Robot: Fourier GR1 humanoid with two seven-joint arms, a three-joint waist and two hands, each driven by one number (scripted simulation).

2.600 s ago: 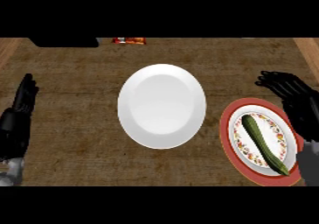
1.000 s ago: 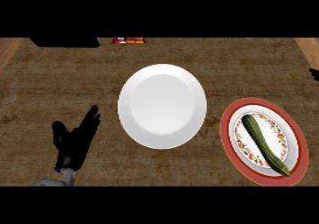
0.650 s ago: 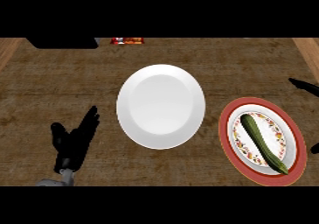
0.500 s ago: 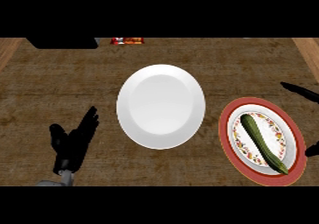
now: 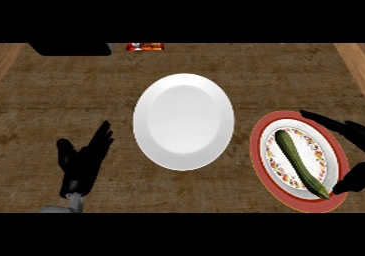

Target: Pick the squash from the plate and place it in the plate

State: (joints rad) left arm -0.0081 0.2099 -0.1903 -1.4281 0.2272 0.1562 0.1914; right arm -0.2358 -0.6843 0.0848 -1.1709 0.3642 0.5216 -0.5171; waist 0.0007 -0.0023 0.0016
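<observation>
The squash is lying diagonally, ungrasped, in the red-rimmed patterned plate, with the right robot hand spreading open round its outer edge, probably lining up a grasp, while the white plate is sitting empty mid-way across the table and the left robot hand is resting open.

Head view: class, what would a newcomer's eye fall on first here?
The big white plate in the middle stands out first. Next, the green squash lying on the red-rimmed plate at right, the right robot hand open beside it. The left robot hand rests open at lower left.
</observation>
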